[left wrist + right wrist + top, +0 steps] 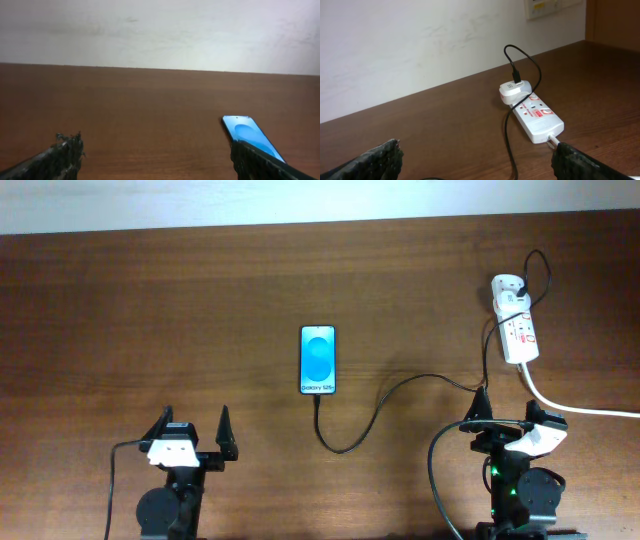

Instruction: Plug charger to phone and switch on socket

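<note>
The phone [318, 359] lies flat mid-table with its blue screen lit; it also shows at the right of the left wrist view [251, 135]. The black charger cable [385, 405] curves from the phone's near end to the white adapter [507, 290] on the socket [518, 330]. In the right wrist view the socket [539, 119], adapter [514, 92] and cable [508, 135] lie ahead. My left gripper [194, 431] is open and empty, near and left of the phone. My right gripper [508, 408] is open and empty, just near of the socket.
The socket's thick white cord [575, 408] runs off to the right past my right gripper. The table's far edge meets a pale wall [160, 30]. A wall outlet plate [547, 6] is visible behind the socket.
</note>
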